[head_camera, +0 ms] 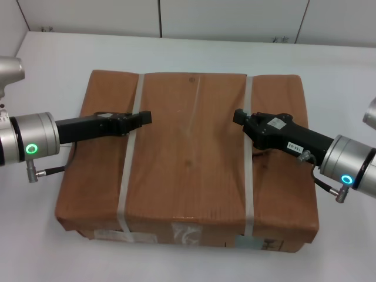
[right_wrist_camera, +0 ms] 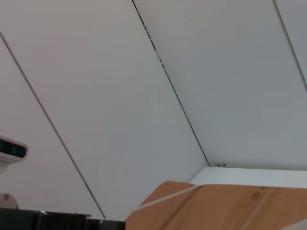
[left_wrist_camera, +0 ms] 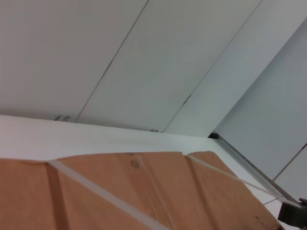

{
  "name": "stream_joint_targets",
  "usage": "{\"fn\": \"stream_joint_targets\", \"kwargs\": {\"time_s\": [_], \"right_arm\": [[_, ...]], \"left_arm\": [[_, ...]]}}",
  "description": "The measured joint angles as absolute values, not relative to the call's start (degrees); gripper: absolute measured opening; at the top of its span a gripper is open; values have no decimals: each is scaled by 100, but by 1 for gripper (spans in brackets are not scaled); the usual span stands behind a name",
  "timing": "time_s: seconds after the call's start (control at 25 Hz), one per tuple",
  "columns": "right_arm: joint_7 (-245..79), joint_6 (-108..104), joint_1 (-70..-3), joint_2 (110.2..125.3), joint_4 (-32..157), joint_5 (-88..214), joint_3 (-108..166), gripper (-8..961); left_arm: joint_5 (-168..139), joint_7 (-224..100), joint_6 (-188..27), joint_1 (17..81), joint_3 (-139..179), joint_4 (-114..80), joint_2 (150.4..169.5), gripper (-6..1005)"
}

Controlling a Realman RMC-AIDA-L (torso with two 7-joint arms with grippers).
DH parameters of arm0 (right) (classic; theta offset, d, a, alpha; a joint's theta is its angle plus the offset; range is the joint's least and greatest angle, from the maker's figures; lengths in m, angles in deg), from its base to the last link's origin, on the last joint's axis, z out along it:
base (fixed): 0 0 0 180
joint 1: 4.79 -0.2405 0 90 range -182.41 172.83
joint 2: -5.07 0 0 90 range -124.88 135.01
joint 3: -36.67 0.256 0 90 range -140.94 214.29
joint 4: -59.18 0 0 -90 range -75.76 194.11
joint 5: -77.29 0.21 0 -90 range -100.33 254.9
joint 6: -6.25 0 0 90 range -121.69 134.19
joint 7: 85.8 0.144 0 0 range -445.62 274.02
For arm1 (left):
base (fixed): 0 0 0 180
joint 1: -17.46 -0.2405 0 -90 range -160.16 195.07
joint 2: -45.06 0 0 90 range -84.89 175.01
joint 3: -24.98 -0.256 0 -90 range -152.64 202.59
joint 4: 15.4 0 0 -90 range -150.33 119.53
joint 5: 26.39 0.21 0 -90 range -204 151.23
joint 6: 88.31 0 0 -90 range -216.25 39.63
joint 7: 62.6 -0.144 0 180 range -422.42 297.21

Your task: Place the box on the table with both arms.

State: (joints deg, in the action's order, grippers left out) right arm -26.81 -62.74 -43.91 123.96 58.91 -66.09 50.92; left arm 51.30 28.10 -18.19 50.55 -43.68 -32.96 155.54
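The box (head_camera: 194,158), flat, wrapped in brown paper, lies on the white table (head_camera: 53,64) in the head view. Two white straps (head_camera: 130,170) run front to back, and white labels (head_camera: 187,233) are on its near side. My left gripper (head_camera: 144,117) reaches in from the left over the box top, its tip just past the left strap. My right gripper (head_camera: 239,116) reaches in from the right, its tip just past the right strap (head_camera: 248,170). Both lie low on the top. The box top also shows in the left wrist view (left_wrist_camera: 144,196) and the right wrist view (right_wrist_camera: 230,206).
White wall panels (head_camera: 229,17) stand behind the table's far edge. Table surface shows around all sides of the box. The other arm's black gripper shows at the edge of the left wrist view (left_wrist_camera: 293,214) and of the right wrist view (right_wrist_camera: 62,220).
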Motion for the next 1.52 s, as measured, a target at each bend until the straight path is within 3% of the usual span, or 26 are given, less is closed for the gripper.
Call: {"fn": "stream_joint_targets", "kwargs": {"time_s": [1.12, 1.52], "right_arm": [[-2683, -6240, -4450, 12404, 5932, -6553, 5090, 39], [-2635, -5339, -4709, 12416, 5810, -6628, 5000, 67]], "left_arm": [[5161, 2680, -1948, 5052, -4367, -3294, 15574, 32], [5307, 2509, -2809, 5118, -4518, -3254, 15748, 31]]}}
